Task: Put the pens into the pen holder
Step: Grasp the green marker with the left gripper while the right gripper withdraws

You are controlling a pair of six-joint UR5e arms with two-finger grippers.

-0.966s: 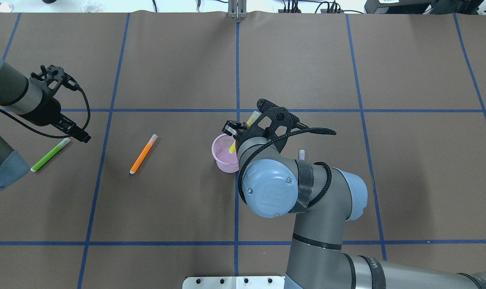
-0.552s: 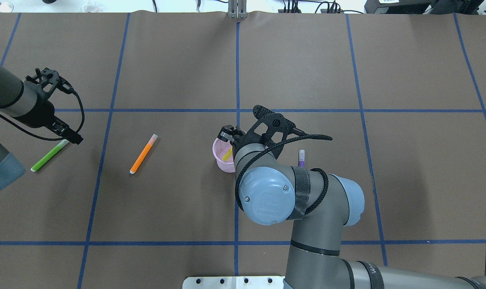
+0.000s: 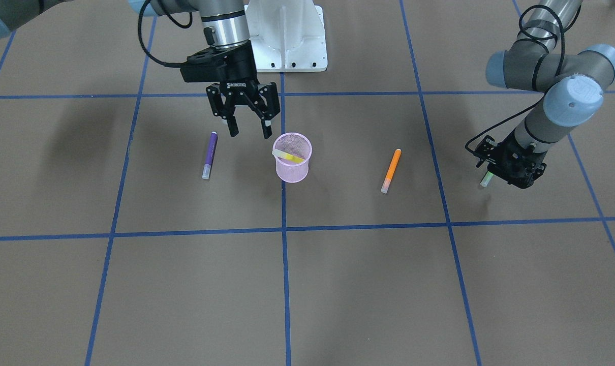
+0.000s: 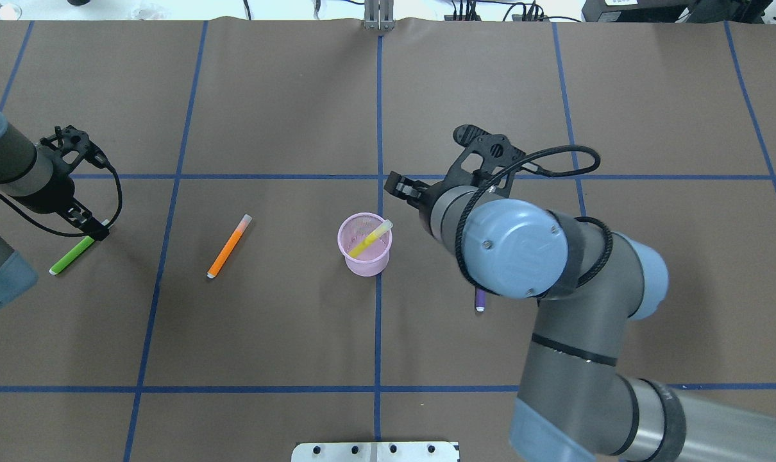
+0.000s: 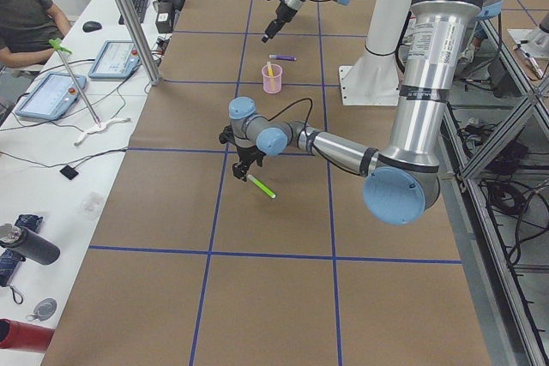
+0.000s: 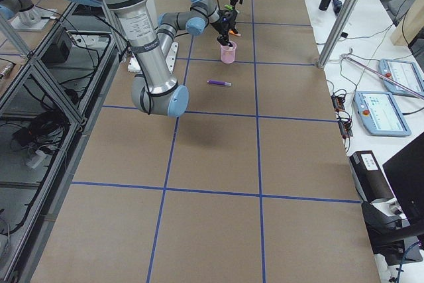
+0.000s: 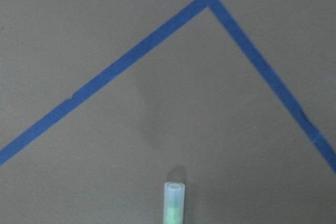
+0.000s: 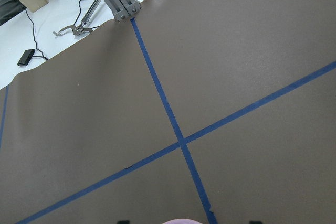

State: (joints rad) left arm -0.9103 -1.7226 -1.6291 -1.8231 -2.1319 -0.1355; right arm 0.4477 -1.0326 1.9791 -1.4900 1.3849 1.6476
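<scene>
- Front-facing view: the right pincer (image 3: 250,133) is hanging wide open and empty, up and to the left of the pink mesh cup (image 3: 292,174). A yellow pen (image 3: 290,156) is leaning inside the cup. A purple pen (image 3: 209,155) and an orange pen (image 3: 391,170) are lying on the table (image 3: 338,284), one on each side of the cup.
- Overhead view: the left pincer (image 4: 96,232) is sitting over the capped end of the green pen (image 4: 67,258). I cannot tell whether it is gripping.
- Left wrist view: only the green pen's pale cap is showing; the fingers are out of frame.
- Right wrist view: the cup's rim is just peeking in at the bottom edge.
- Judging the grasp: gripping the coloured barrel rather than the slick cap should be steadier, and lifting gently should keep the pen from swinging.
- No readable writing or brand is showing anywhere.
</scene>
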